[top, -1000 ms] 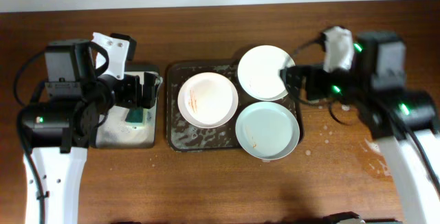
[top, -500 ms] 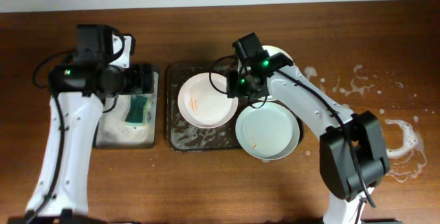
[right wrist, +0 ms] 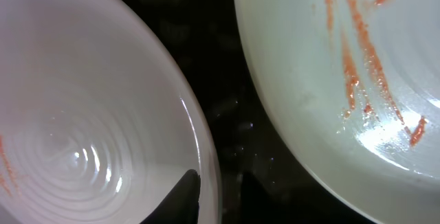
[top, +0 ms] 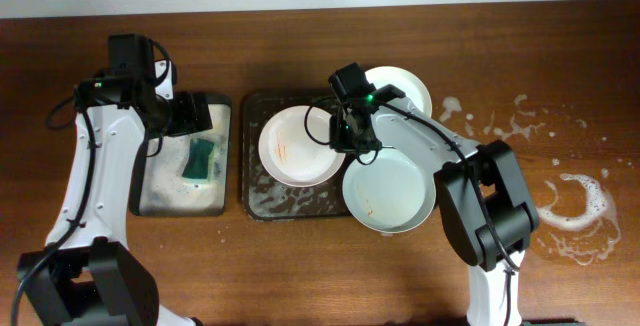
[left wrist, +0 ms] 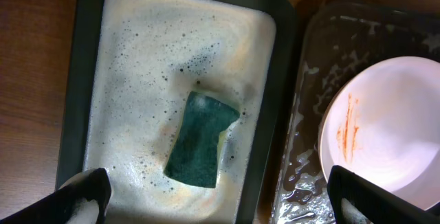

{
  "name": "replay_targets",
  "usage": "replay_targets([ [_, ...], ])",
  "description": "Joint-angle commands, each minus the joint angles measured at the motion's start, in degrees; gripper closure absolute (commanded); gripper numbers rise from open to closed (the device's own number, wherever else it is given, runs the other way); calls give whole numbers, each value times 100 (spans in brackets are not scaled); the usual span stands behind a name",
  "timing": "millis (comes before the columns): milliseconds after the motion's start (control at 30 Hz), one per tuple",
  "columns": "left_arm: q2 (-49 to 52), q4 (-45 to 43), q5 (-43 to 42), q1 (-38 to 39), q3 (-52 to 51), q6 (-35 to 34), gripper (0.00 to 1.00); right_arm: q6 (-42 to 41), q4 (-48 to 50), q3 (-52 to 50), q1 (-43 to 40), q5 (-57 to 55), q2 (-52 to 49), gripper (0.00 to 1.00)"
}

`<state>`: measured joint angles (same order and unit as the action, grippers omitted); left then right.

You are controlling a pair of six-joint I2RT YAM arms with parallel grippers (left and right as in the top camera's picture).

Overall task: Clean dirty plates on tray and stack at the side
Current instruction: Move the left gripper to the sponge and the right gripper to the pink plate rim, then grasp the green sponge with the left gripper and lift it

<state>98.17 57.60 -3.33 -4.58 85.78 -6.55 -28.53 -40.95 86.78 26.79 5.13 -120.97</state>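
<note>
**Wash-up in progress:** A pale green plate (top: 392, 191), streaked orange, overhangs the near right corner of the soapy tray (top: 268, 202). Further in, a smeared white plate (top: 300, 146) sits on the tray's left half. The right tool (top: 347, 134) stands at that plate's right rim, its fingers (right wrist: 187, 195) nearly shut astride it, a thin dark gap showing at the outer one. Just left of the tray, a green sponge (left wrist: 199, 141) lies in a foamy small tray (left wrist: 74, 100). The left tool (left wrist: 220, 203) hovers above it, spread wide and holding nothing. A second white plate (top: 408, 81) juts over the tray's far right corner. Foam (top: 575, 201) spatters the table (top: 300, 266) right of the tray.
</note>
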Motion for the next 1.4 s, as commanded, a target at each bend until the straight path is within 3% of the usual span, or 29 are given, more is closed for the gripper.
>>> replay_targets([
  [0, 61, -33, 39, -15, 57, -50, 1, -48, 90, 44, 166, -131, -70, 81],
  [333, 61, -22, -15, -15, 57, -50, 1, -654, 275, 17, 363, -22, -232, 88],
  [433, 63, 22, -396, -15, 57, -2, 1, -647, 308, 0, 356, 63, -232, 96],
  [467, 72, 55, -461, -15, 52, 22, 11, -645, 308, 0, 358, 63, -232, 96],
  [600, 378, 350, -457, -9, 50, 20, 71, -625, 308, 0, 356, 61, -232, 96],
  [633, 516, 358, -459, -9, 50, 17, 77, -625, 308, 0, 356, 61, -232, 96],
  [667, 675, 358, -457, -9, 50, 96, 77, -625, 310, 0, 352, 59, -232, 96],
  [733, 1043, 363, -433, -9, 50, 990, 74, -619, 308, 0, 352, 61, -232, 96],
  [833, 1506, 236, -413, -9, 50, 1897, 37, -579, 306, 0, 352, 61, -232, 96],
  [867, 1565, 227, -367, -11, 50, 2094, 34, -579, 306, 0, 352, 61, -232, 96],
  [1067, 1810, 111, 337, -9, 46, 2319, 35, -579, 308, 0, 352, 37, -232, 96],
  [1133, 1952, -35, 313, -9, 22, 2315, 46, -579, 306, 0, 352, 20, -232, 96],
  [1233, 1969, -101, 310, -9, -46, 2312, 49, -533, 310, 0, 352, 17, -232, 95],
  [1267, 1969, -120, 243, -9, -52, 2312, 55, -533, 323, 0, 352, 17, -232, 95],
  [1367, 1969, -295, -11, -4, -247, 2247, 55, -533, 330, 0, 352, -4, -232, 95],
])
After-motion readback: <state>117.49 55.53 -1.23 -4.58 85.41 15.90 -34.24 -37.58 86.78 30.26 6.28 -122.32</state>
